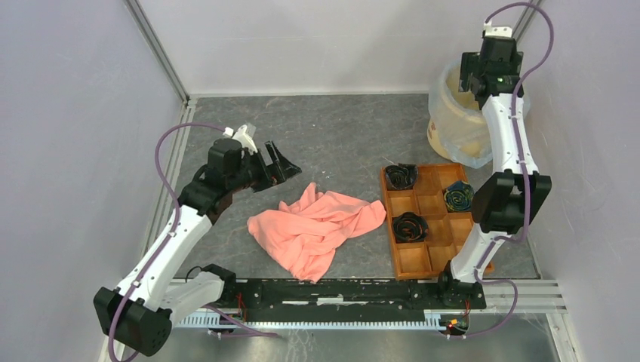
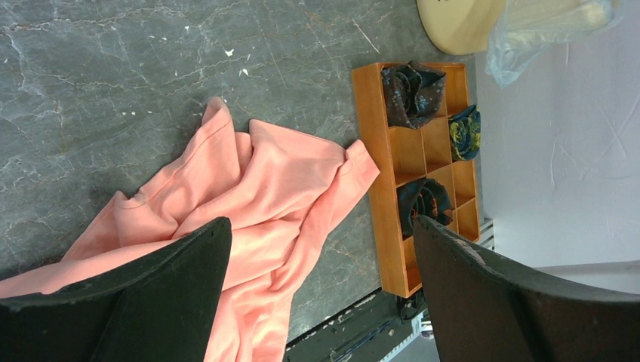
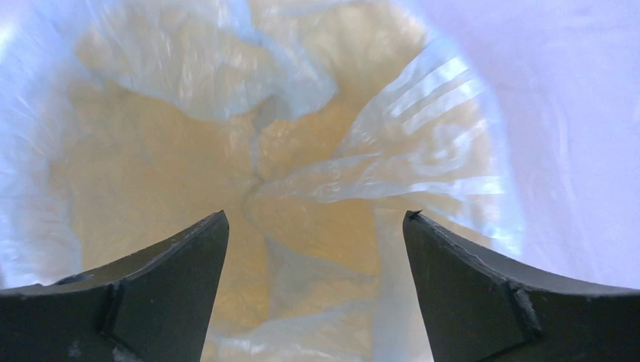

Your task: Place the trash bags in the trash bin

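My right gripper (image 3: 315,219) hangs open and empty above the trash bin (image 1: 451,124) at far right, with the clear trash bag (image 3: 411,121) already inside. Next, I judge, I press its film down against the walls.

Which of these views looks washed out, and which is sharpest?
Right wrist: overexposed, the plastic liner glaring white over the bin. Left wrist: sharpest, crisp on cloth and tray. Top external: evenly lit, only soft shadows.
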Robot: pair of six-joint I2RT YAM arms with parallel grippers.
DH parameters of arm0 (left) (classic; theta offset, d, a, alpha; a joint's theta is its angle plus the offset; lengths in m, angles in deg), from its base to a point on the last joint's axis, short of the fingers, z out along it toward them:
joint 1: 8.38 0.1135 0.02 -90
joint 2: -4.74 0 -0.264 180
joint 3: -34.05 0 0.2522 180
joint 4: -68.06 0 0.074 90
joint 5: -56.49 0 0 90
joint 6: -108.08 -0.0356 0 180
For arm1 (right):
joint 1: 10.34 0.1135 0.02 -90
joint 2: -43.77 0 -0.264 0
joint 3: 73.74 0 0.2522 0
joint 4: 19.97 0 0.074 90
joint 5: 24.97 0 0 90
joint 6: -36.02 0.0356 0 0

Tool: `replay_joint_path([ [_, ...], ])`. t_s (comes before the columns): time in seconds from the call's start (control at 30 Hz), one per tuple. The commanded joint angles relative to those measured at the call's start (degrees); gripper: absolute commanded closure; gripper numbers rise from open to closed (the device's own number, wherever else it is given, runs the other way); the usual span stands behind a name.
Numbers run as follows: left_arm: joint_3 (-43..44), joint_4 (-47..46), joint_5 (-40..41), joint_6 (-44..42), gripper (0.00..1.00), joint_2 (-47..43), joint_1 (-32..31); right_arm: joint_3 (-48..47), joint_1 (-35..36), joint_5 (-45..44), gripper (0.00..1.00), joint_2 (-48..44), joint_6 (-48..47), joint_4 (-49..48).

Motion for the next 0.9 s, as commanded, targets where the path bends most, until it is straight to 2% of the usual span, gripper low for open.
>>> replay_joint_path([
  [0.0, 3.3, 0.2, -0.6, -3.6, 0.04, -2.2, 0.0, -5.4, -0.2, 2.1, 0.04, -1.7, 0.9, 2.8],
  [0.1, 4.8, 1.8, 0.6, -5.3, 0.04, -3.1, 0.0, -4.0, 0.0, 6.6, 0.04, -5.2, 2.6, 4.2],
  [0.2, 7.7, 4.1, 2.1, -7.7, 0.04, -3.3, 0.0, 2.6, 1.6, 13.7, 0.02, -13.2, 4.4, 2.7],
  [0.33, 13.9, 6.3, 4.3, -10.7, 0.04, -4.0, 0.0, 18.6, 7.6, 31.2, 0.02, -27.8, 8.6, -5.9],
  [0.47, 19.5, 7.2, 7.0, -12.7, 0.04, -5.9, 0.0, 32.0, 14.7, 42.4, 0.02, -41.3, 13.8, -14.8],
  [0.6, 24.0, 7.5, 10.4, -14.5, 0.02, -9.3, 0.0, 44.8, 16.3, 54.2, 0.02, -53.8, 20.8, -24.6],
  [0.7, 26.8, 7.5, 12.9, -15.7, 0.01, -11.4, 0.0, 47.0, 16.3, 54.7, 0.02, -60.0, 19.2, -21.9],
  [0.87, 28.5, 5.5, 18.4, -17.3, 0.00, -16.0, 0.0, 42.0, 16.3, 46.0, 0.02, -66.1, 11.8, -10.5],
])
